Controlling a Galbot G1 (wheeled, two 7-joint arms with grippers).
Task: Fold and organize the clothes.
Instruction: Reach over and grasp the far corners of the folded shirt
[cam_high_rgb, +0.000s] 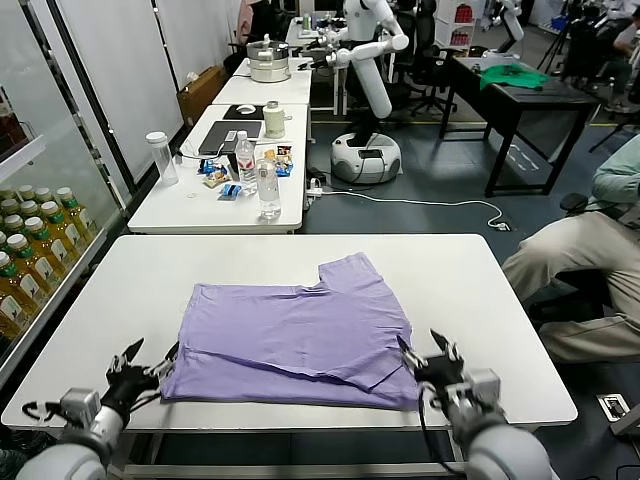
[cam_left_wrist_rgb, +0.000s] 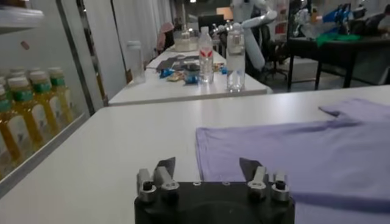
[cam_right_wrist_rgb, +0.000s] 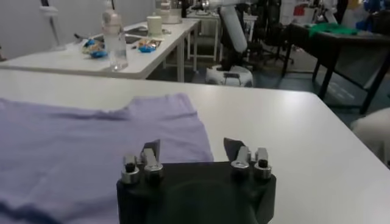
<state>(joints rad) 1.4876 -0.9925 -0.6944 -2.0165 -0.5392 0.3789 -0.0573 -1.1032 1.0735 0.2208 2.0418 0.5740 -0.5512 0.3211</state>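
The lavender T-shirt lies partly folded on the white table, with one sleeve sticking out at the far side. My left gripper is open and empty at the shirt's near left corner. My right gripper is open and empty at the shirt's near right corner. In the left wrist view the shirt lies just past my open left gripper. In the right wrist view the shirt lies before my open right gripper.
A second white table behind holds water bottles, a laptop and small items. Shelves of yellow drink bottles stand at the left. A seated person is at the right. A white robot stands farther back.
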